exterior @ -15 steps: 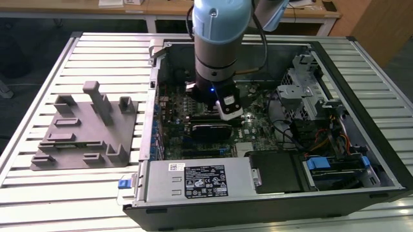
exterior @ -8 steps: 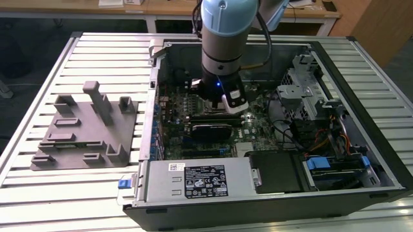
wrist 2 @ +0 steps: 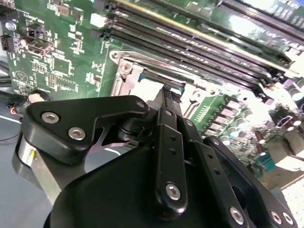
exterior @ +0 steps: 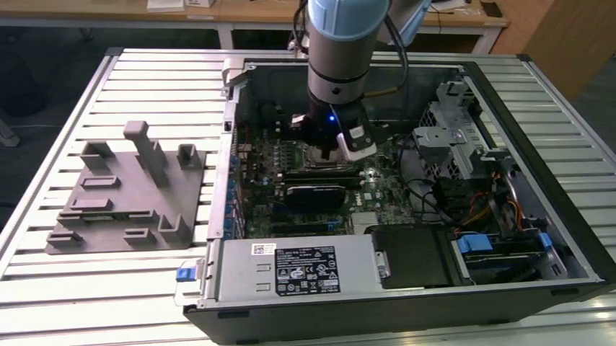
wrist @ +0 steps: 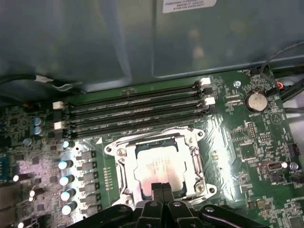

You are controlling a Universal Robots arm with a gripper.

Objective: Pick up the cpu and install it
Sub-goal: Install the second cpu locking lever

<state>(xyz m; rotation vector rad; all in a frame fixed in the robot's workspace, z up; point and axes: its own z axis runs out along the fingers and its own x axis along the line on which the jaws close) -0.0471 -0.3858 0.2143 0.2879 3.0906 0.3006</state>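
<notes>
The cpu (wrist: pixel 159 166), a small square chip with a pale silver top, lies flat inside the metal socket frame (wrist: pixel 118 161) on the green motherboard. In the first wrist view my gripper (wrist: pixel 162 187) is shut, its two black fingertips pressed together with no gap, right at the chip's near edge. Whether they touch the chip I cannot tell. In the second wrist view the gripper (wrist 2: pixel 169 91) points down at the socket, and a pale strip of the cpu (wrist 2: pixel 149 86) shows beside its tips. In the exterior view the gripper (exterior: pixel 332 155) reaches down into the open computer case.
Several memory slots (wrist: pixel 133 111) run beside the socket, and a coin battery (wrist: pixel 256 100) sits nearby. A black heatsink block (exterior: pixel 318 194), a power supply (exterior: pixel 288 267) and a drive cage (exterior: pixel 452 122) crowd the case. A grey plastic fixture (exterior: pixel 125 194) stands on the slatted table at the exterior view's left.
</notes>
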